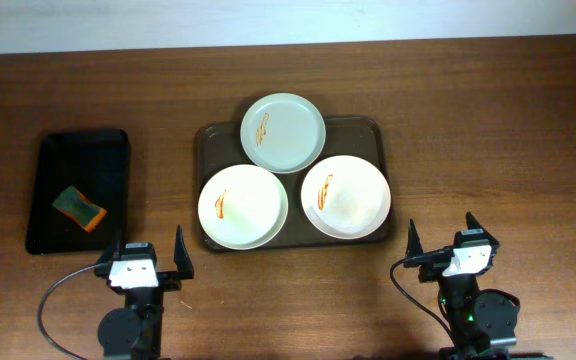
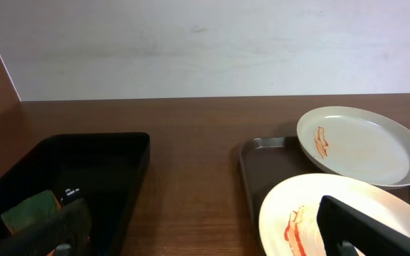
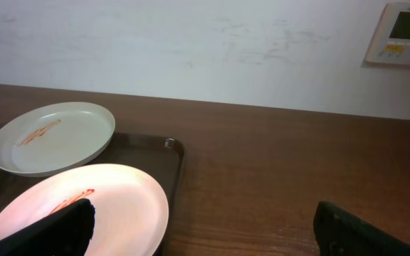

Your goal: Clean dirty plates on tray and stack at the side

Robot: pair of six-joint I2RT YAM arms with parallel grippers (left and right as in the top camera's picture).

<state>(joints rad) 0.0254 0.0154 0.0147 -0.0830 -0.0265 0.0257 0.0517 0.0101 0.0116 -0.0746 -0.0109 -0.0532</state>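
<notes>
Three dirty plates with orange-red sauce streaks sit on the dark brown tray (image 1: 371,130): a pale green one (image 1: 284,132) at the back, a white one (image 1: 243,207) front left, a white one (image 1: 346,196) front right. My left gripper (image 1: 145,252) is open and empty near the front edge, left of the tray. My right gripper (image 1: 446,240) is open and empty, right of the tray. The left wrist view shows the back plate (image 2: 365,146) and the front left plate (image 2: 312,213). The right wrist view shows the back plate (image 3: 52,136) and the front right plate (image 3: 119,203).
A smaller black tray (image 1: 78,160) at the left holds a green and orange sponge (image 1: 79,208); it also shows in the left wrist view (image 2: 30,210). A wall runs along the far edge of the table, with a white control panel (image 3: 401,32) on it.
</notes>
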